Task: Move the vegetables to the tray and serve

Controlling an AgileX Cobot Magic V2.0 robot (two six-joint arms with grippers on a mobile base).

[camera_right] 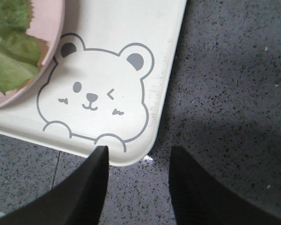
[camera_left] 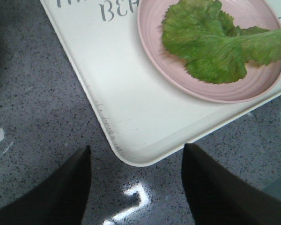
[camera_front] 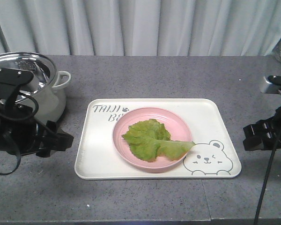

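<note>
Showing lettuce leaf point(camera_front: 154, 138) lying flat on pink plate point(camera_front: 178, 119), stem tip poking over the rim toward the bear face point(camera_front: 208, 161), plate sitting mid cream tray point(camera_front: 98, 154) on grey table point(camera_front: 178, 75), steel pot point(camera_front: 47, 101) standing apart on the left arm's side. Hovering left gripper point(camera_left: 136, 154) low over the table just off the tray's near-left corner, fingers point(camera_left: 70, 187) spread wide, pinching nothing, not touching the tray. Hovering right gripper point(camera_right: 138, 152) just off the near-right corner beside the bear print, fingers point(camera_right: 196, 187) likewise spread apart and gripping nothing.
</note>
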